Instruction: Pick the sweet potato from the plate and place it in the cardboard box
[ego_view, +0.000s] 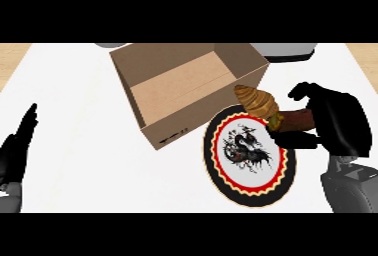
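The robot's right hand (332, 122) curls around one end of a sweet potato (269, 107), lifting it over the plate (247, 192) beside the open cardboard box (184, 85). The left hand (18, 145) rests open at the counter's left edge. The tuber looks stiff, tapered and light, probably best grasped around its thick middle

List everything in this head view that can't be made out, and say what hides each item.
- Sweet potato: its far end is hidden inside the right hand curled round it.
- Plate: right rim covered by that hand.
- Grey objects behind the cardboard box: cut off by the view's top edge, unidentifiable.
- Left hand: cut off by the left edge.
- Croissant: whether it touches the box is unclear.
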